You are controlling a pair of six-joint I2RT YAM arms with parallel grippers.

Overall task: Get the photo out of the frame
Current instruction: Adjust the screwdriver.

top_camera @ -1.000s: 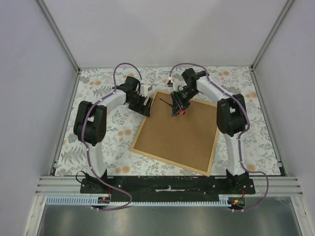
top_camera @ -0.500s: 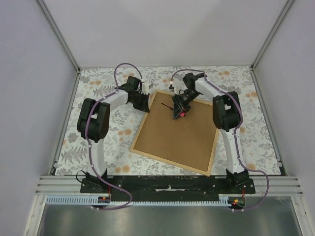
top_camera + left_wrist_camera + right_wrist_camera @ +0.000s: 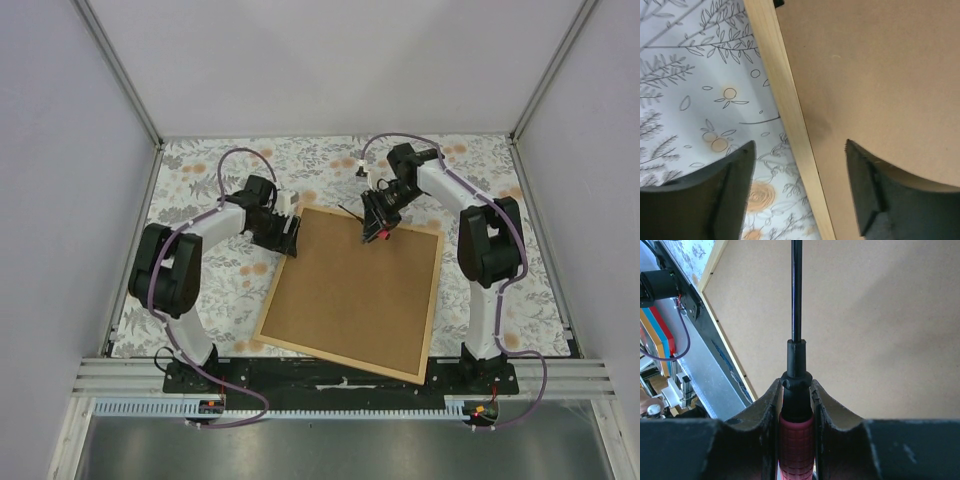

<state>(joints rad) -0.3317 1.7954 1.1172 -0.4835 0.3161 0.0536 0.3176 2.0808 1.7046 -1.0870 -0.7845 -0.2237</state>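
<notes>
The frame (image 3: 350,290) lies back up on the flowered cloth, showing its brown board (image 3: 880,75) and light wooden strip (image 3: 785,100). The photo is hidden under the board. My left gripper (image 3: 289,232) is at the frame's far left corner. It is open, and its fingers (image 3: 800,145) straddle the left strip, one over the cloth and one over the board. My right gripper (image 3: 378,222) hovers over the frame's far edge, shut on a screwdriver (image 3: 796,430) with a red handle. The black shaft (image 3: 796,290) points out over the board.
The flowered cloth (image 3: 210,290) covers the table between pale walls. A metal rail (image 3: 340,375) and the two arm bases run along the near edge, close to the frame's near corner (image 3: 418,381).
The frame has slid toward the near edge and turned squarer to the table. My left gripper moved nearer with its corner. My right gripper shifted right, still holding the screwdriver.
</notes>
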